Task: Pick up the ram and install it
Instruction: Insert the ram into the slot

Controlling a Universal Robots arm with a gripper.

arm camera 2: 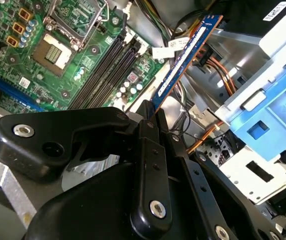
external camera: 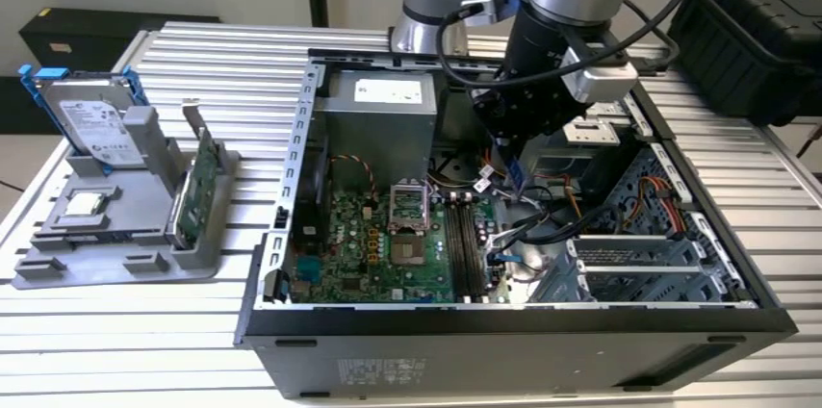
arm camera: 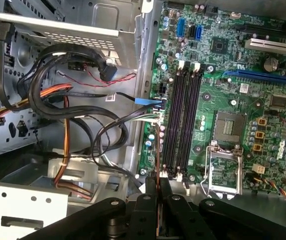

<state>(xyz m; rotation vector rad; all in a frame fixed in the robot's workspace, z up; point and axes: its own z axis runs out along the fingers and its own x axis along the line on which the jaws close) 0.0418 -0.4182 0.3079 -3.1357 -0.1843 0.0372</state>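
My gripper [external camera: 514, 150] hangs over the open computer case [external camera: 514, 317], shut on the ram [external camera: 514, 175], a thin blue stick pointing down toward the motherboard [external camera: 372, 254]. In the second wrist view the ram [arm camera 2: 185, 55] runs out from between the black fingers [arm camera 2: 150, 132], showing its blue edge and a white label. It appears edge-on in the first wrist view, where the ram [arm camera: 157, 162] is a thin line just beside the black memory slots [arm camera: 182, 120]. These empty slots [external camera: 465, 244] lie below the gripper and slightly toward the case front.
A bundle of black, orange and blue cables [arm camera: 73, 100] lies beside the slots. The CPU socket [external camera: 408, 225] sits at the exterior view's left of them. Outside the case, a grey stand [external camera: 115, 254] holds a hard drive [external camera: 96, 124] and a green card [external camera: 195, 191].
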